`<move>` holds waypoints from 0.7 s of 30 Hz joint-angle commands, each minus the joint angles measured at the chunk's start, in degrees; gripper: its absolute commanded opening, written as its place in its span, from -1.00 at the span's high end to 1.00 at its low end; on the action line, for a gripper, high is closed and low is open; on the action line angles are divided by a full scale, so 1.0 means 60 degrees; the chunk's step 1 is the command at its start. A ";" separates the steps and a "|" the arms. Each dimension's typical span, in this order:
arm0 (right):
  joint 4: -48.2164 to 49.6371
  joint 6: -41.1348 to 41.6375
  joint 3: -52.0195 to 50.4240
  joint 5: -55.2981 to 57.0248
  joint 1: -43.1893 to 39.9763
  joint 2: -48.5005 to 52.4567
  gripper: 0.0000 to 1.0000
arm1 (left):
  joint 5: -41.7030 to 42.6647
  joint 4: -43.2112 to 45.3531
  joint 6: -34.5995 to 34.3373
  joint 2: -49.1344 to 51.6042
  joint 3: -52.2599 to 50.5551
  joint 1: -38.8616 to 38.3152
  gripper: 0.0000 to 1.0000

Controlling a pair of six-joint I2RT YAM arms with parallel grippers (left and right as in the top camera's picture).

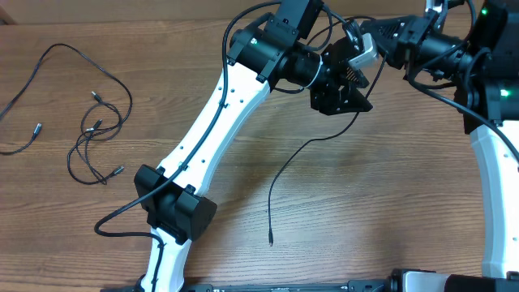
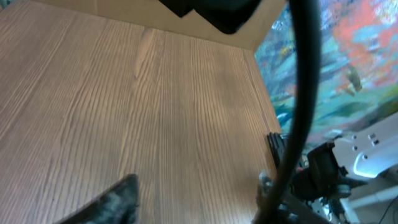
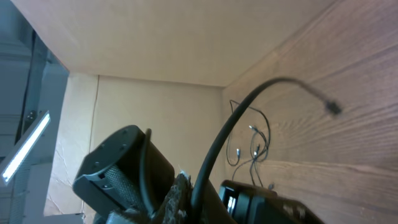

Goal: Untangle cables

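Note:
One black cable (image 1: 284, 166) runs from the two grippers at the back centre down to the table, its plug tip (image 1: 270, 241) lying near the front. My right gripper (image 1: 367, 31) is shut on this cable (image 3: 214, 155), which rises from its jaws and arcs out to the plug (image 3: 334, 107). My left gripper (image 1: 345, 89) sits just below and left of it. In the left wrist view its jaws stand apart and the cable (image 2: 301, 93) passes close by the right fingertip (image 2: 266, 182). Several other cables (image 1: 93, 122) lie tangled at the far left.
My left arm's elbow (image 1: 174, 203) hangs over the front left of the table. A cardboard wall (image 3: 155, 43) closes off the back edge. The right arm's white link (image 1: 495, 186) runs along the right side.

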 commanded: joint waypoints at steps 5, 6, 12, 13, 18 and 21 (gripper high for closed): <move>0.0692 0.0656 0.0262 -0.0270 -0.0350 -0.0062 0.93 | 0.1107 0.0284 -0.0561 0.0229 -0.0004 -0.0062 0.17; 0.0794 0.0714 0.0262 -0.0262 -0.0350 -0.0062 0.93 | 0.1202 0.0372 -0.0707 0.0229 0.0000 -0.0062 0.26; 0.1100 0.0729 0.0262 -0.0117 -0.0404 -0.0062 0.93 | 0.1286 0.0918 -0.2051 0.0226 0.0000 0.0058 0.92; 0.1096 0.0714 0.0262 -0.0113 -0.0448 -0.0062 0.93 | 0.1279 0.1013 -0.2299 0.0226 0.0000 0.0117 0.91; 0.0783 0.0160 0.0262 0.0171 -0.0900 -0.0044 0.93 | 0.0834 0.1300 -0.3960 0.0073 0.0095 0.0616 0.91; 0.0066 -0.0790 0.0262 0.0852 -0.1166 -0.0044 0.92 | 0.0306 0.1293 -0.4615 -0.0226 0.0135 0.0998 0.91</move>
